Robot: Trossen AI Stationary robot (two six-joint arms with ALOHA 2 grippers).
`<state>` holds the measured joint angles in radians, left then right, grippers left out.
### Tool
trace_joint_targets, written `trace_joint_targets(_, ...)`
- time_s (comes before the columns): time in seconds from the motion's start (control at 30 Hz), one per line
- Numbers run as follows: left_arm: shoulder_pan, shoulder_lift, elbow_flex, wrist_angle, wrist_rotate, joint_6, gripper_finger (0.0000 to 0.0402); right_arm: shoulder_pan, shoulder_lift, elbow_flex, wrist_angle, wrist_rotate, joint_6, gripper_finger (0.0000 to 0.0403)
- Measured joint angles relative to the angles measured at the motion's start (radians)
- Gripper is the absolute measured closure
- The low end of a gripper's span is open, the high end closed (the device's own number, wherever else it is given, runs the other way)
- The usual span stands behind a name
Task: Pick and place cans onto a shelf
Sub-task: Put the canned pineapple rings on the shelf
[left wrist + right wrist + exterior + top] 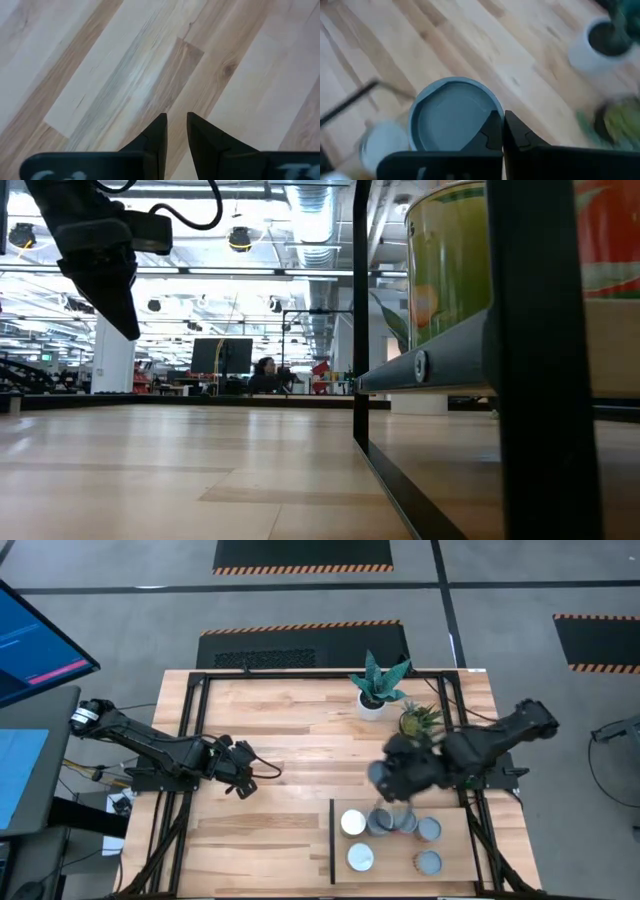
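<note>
Wooden planked table (290, 750) with a black frame around it, and both dark arms are over it. The left claw (243, 772) hangs above bare wood on the left half of the table, well apart from everything else. In its wrist view the two dark fingers (155, 135) have a narrow gap between them and nothing in it, so slightly spread and empty.

The right claw (388, 780) sits just behind the flat light-wood shelf panel (455, 860) with the black strip along its left edge. Its fingers are pressed together, tips touching in the wrist view, with a round blue-grey can top (452, 120) right under and beside them. It is pinching that can as far as I can see; the fingertips are closed on the rim.

Cans on the shelf: two white-topped short tins (353, 823) (360, 858) on the left side, and silvery-blue-topped ones (429, 829) (428, 862) to the right, plus a blurry cluster (390, 822) directly below the right claw.

Labels: the low view shows one can (450, 255) up close with a yellow-green wrapper, and a red-orange one (605, 235) next to it, but no writing I can read.

Behind the shelf there's a white plant pot with a teal spiky plant (376, 690) and a smaller yellowish-green plant (418, 720) beside it.
</note>
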<state>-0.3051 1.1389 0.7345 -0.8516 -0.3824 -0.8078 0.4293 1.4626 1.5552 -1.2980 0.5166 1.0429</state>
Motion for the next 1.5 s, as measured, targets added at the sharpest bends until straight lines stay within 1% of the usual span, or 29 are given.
trace_joint_targets(0.1, 0.000, 0.000, 0.000, 0.004, 0.000, 0.000, 0.0340, 0.106, -0.027, 0.003, -0.132, -0.037, 0.189, 0.0400)
trace_joint_targets(0.23, 0.000, 0.000, 0.000, 0.010, 0.000, 0.000, 0.0340, 0.267, -0.030, 0.003, -0.274, -0.135, 0.477, 0.0400)
trace_joint_targets(0.4, 0.000, 0.000, 0.000, 0.018, 0.001, 0.000, 0.0340, 0.454, -0.029, -0.032, -0.269, -0.235, 0.748, 0.0400)
trace_joint_targets(0.53, 0.000, 0.000, 0.000, 0.029, 0.001, 0.000, 0.0340, 0.564, -0.005, -0.059, -0.278, -0.296, 0.914, 0.0400)
trace_joint_targets(0.67, 0.000, 0.000, 0.000, 0.043, 0.001, 0.000, 0.0340, 0.645, 0.035, -0.060, -0.276, -0.355, 0.908, 0.0400)
trace_joint_targets(0.8, 0.000, 0.000, 0.000, 0.043, 0.000, 0.000, 0.0340, 0.676, 0.104, -0.060, -0.268, -0.476, 0.808, 0.0400)
trace_joint_targets(0.9, 0.000, 0.000, 0.000, 0.043, 0.001, 0.000, 0.0340, 0.683, 0.151, -0.060, -0.276, -0.510, 0.733, 0.0400)
trace_joint_targets(1.07, 0.000, 0.000, 0.000, 0.066, 0.004, -0.007, 0.0340, 0.674, 0.205, -0.060, -0.274, -0.519, 0.676, 0.0400)
trace_joint_targets(1.33, 0.000, 0.000, 0.000, 0.118, 0.003, -0.008, 0.0340, 0.675, 0.286, -0.060, -0.263, -0.522, 0.676, 0.0400)
trace_joint_targets(1.5, 0.000, 0.000, 0.000, 0.118, 0.003, -0.004, 0.0340, 0.675, 0.339, -0.060, -0.261, -0.522, 0.688, 0.0400)
